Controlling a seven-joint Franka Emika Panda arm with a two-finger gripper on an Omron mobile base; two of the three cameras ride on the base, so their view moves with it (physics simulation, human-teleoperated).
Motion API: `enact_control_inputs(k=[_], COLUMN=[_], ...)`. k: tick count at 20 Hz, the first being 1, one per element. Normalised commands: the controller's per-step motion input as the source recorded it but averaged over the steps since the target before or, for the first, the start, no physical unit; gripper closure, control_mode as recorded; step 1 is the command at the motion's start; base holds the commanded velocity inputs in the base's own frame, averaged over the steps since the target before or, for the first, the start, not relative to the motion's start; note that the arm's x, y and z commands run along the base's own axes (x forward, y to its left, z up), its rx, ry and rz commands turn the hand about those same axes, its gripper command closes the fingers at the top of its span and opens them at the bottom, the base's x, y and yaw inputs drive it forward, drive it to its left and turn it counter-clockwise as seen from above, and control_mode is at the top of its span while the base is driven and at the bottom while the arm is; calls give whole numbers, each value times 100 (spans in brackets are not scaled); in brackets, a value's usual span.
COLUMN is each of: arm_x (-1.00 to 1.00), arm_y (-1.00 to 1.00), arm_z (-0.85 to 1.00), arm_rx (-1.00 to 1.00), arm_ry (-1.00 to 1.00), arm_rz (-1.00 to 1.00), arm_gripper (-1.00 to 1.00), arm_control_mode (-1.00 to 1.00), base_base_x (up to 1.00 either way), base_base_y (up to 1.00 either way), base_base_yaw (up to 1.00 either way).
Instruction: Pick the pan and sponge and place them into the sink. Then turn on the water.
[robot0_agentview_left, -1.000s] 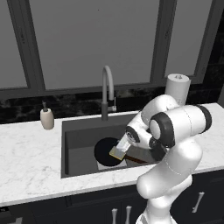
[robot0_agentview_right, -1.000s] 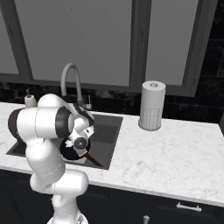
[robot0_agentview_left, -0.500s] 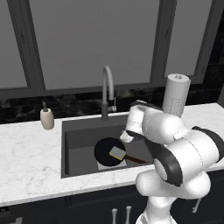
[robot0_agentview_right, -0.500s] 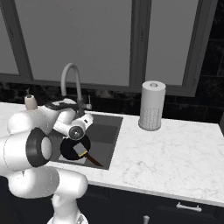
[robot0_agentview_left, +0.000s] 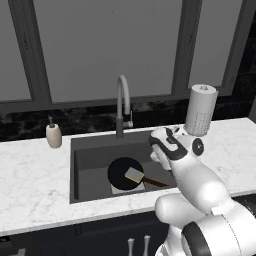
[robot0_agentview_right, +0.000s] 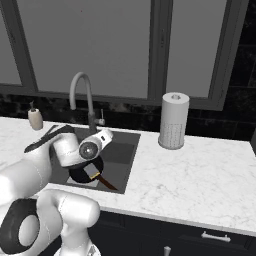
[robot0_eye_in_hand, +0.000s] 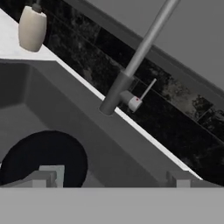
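The black pan (robot0_agentview_left: 121, 171) lies in the dark sink (robot0_agentview_left: 90, 161), its reddish-brown handle (robot0_agentview_left: 156, 183) pointing to the front right. The yellow sponge (robot0_agentview_left: 134, 175) rests flat on the pan. My gripper (robot0_eye_in_hand: 113, 178) hangs open and empty above the sink's right part, clear of the pan (robot0_eye_in_hand: 43, 158). It faces the grey gooseneck faucet (robot0_eye_in_hand: 131, 65) and its small side lever (robot0_eye_in_hand: 142, 93). From the right base, the gripper (robot0_agentview_right: 107, 135) is just in front of the faucet (robot0_agentview_right: 90, 107), over the pan (robot0_agentview_right: 84, 173).
A cream soap dispenser (robot0_agentview_left: 53, 135) stands on the white marble counter (robot0_agentview_left: 35, 175) left of the sink. A paper towel roll (robot0_agentview_left: 200, 111) stands upright at the back right. A dark backsplash and windows rise behind the faucet.
My hand has risen from just over the pan and swung back toward the faucet. The sponge stays on the pan. The jaws stay open.
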Motion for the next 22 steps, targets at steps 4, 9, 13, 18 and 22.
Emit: enact_control_inputs(k=[4, 9, 13, 18, 22], arm_x=[-29, -20, -7, 0, 14], arm_y=[-44, -30, -19, -3, 0], arm_z=[35, 12, 0, -1, 0], arm_rx=[0, -1, -1, 5, 11], arm_ry=[7, 3, 3, -1, -1], arm_rz=[14, 21, 22, 17, 10], arm_gripper=[-100, -100, -100, -100, -100], arm_control_mode=[-100, -100, -100, -100, -100], base_base_x=[0, 0, 0, 0, 0], base_base_y=[0, 0, 0, 0, 0], base_base_yaw=[0, 0, 0, 0, 0])
